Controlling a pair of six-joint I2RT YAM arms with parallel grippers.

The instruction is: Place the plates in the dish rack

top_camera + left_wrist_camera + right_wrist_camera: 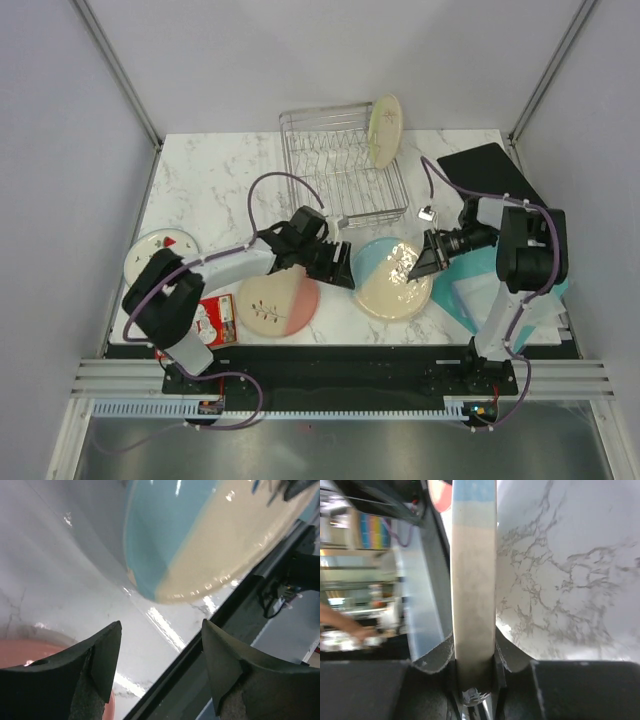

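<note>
My right gripper is shut on the rim of the blue-and-cream plate. Seen edge-on in the right wrist view, that plate runs up between the closed fingers of the gripper. My left gripper stands open just left of it, nothing between its fingers. In the left wrist view the blue plate looks raised off the marble. The pink plate lies flat near the front. A white plate with red marks lies far left. A green plate stands in the dish rack.
A red-and-white packet lies beside the left arm's base. A black board sits at the back right, with pale blue sheets under the right arm. A small metal piece next to the rack is part of a gripper.
</note>
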